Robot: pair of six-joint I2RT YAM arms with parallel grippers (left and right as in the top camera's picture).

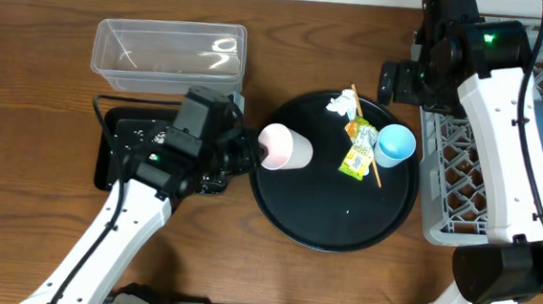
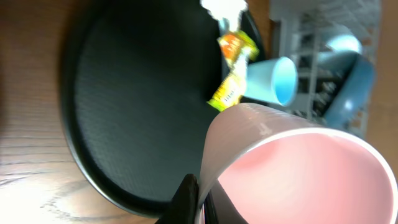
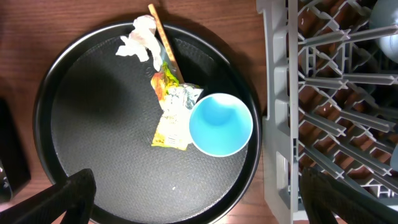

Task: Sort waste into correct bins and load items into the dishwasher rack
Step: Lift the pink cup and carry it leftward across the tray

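The grey dishwasher rack (image 1: 456, 184) sits right of the round black tray (image 1: 329, 223) on the bench (image 1: 27, 77). The left gripper (image 1: 249, 156) is clenched on the small pink cup (image 1: 284, 147) at the tray's left edge. The right gripper (image 3: 196, 186) hangs released, jaws wide, above the light blue cup (image 3: 220, 124), wrapper (image 3: 169, 121) and tissue (image 3: 140, 38).
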